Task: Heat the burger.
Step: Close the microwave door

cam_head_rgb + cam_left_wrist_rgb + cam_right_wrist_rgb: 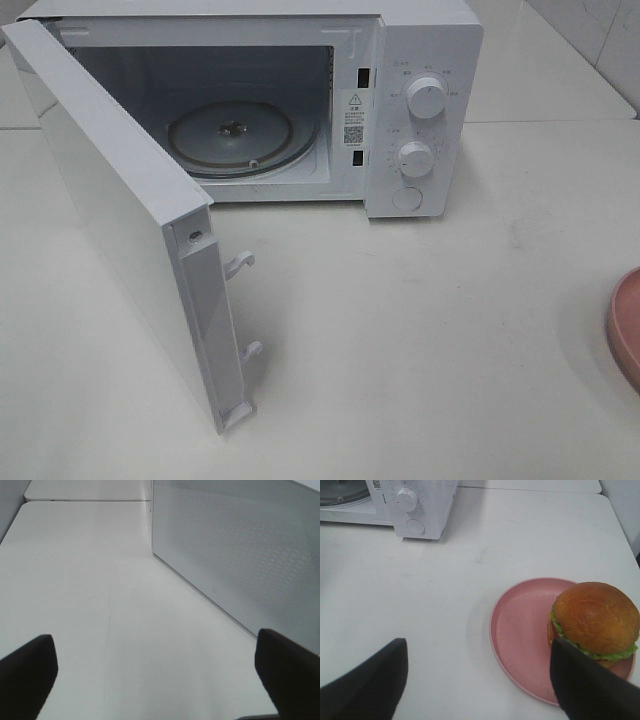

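The microwave point(300, 100) stands with its door point(110, 210) swung wide and its glass turntable point(232, 135) bare, so the step in hand looks like fetching the burger point(595, 617), which sits on the pink plate point(520, 635) well to the right of the microwave, off toward the plate's far side.

The left gripper point(157, 670) hangs beside the outer face of the door, jaws fully apart, holding nothing. The right gripper point(480, 680) hovers near the plate, jaws spread and empty, one finger point(585, 685) overlapping the burger's edge in the wrist view.

A good pickup probably means centring the jaws on the bun, closing gently so the layers do not slide, then lifting clear of the plate rim before travelling to the microwave.

From the high camera neither arm shows, only a sliver of plate at the right edge, and no burger. Whether the finger touches the burger cannot be told.
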